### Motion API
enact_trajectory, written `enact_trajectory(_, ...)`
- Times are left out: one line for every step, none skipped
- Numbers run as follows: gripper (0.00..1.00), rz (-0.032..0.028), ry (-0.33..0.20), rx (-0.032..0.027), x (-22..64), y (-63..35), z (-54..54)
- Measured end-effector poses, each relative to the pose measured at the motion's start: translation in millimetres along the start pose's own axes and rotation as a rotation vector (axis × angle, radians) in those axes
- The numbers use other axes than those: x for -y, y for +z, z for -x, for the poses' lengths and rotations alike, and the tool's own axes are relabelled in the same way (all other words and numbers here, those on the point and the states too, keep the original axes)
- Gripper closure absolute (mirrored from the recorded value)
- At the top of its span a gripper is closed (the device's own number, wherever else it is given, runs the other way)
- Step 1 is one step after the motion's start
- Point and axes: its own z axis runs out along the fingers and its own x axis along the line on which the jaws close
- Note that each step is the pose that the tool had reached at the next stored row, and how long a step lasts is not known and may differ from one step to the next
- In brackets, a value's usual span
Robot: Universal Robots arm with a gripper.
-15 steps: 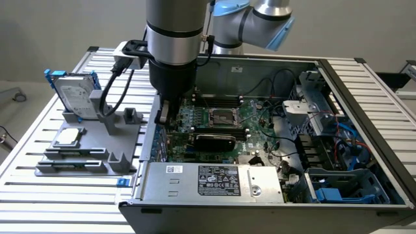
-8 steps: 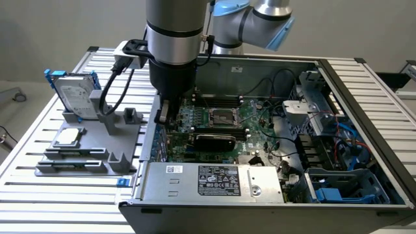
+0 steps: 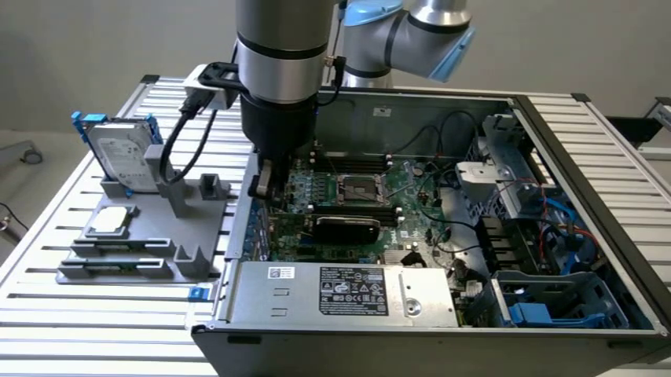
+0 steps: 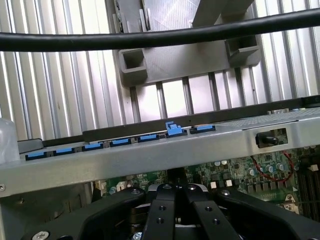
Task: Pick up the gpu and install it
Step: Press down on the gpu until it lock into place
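Observation:
The gpu [image 3: 347, 228], with its black rounded cover, stands on edge on the green motherboard [image 3: 419, 200] inside the open computer case [image 3: 587, 157]. My gripper [image 3: 264, 195] hangs low inside the case by the wall on the exterior view's left, just beside the card's end. In the wrist view its black fingers [image 4: 165, 210] are pressed together at the gripper [image 4: 177, 192], shut, with nothing visible between them. Beyond them run the motherboard [image 4: 235, 175] and the case's metal wall [image 4: 150, 157].
A grey fixture [image 3: 157, 236] on the slatted table carries an upright hard drive with a blue frame [image 3: 121, 149] and a flat CPU chip [image 3: 112, 221]. A power supply [image 3: 346, 292] and a blue drive cage [image 3: 545, 310] fill the case's front. A black cable [image 4: 160, 36] crosses the wrist view above blue slot latches [image 4: 175, 130].

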Motion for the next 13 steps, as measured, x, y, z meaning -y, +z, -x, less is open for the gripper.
enact_trajectory(0.89, 0.0008, 0.002, 0.0001, 0.0, 0.0, 0.1)
enact_trajectory(0.89, 0.0015, 0.004, 0.0002, 0.0, 0.0, 0.4)
enact_trajectory(0.89, 0.0022, 0.006, 0.0002, -0.1, -0.1, 0.8)
enact_trajectory(0.89, 0.0027, 0.009, 0.0005, -0.2, 0.0, 1.2)
enact_trajectory(0.89, 0.0034, 0.012, 0.0008, -0.2, 0.1, 1.5)
enact_trajectory(0.89, 0.0041, 0.014, 0.0011, -0.2, 0.1, 1.8)
enact_trajectory(0.89, 0.0049, 0.017, 0.0011, -0.3, 0.1, 1.8)
enact_trajectory(0.89, 0.0058, 0.019, 0.0012, -0.4, 0.0, 1.8)
enact_trajectory(0.89, 0.0067, 0.021, 0.0012, -0.3, 0.0, 1.8)
enact_trajectory(0.89, 0.0078, 0.022, 0.0012, -0.3, 0.1, 1.9)
enact_trajectory(0.89, 0.0092, 0.024, 0.0012, -0.3, 0.0, 1.9)
enact_trajectory(0.89, 0.0103, 0.025, 0.0011, -0.3, 0.0, 1.9)
enact_trajectory(0.89, 0.0116, 0.027, 0.0010, -0.3, 0.0, 1.9)
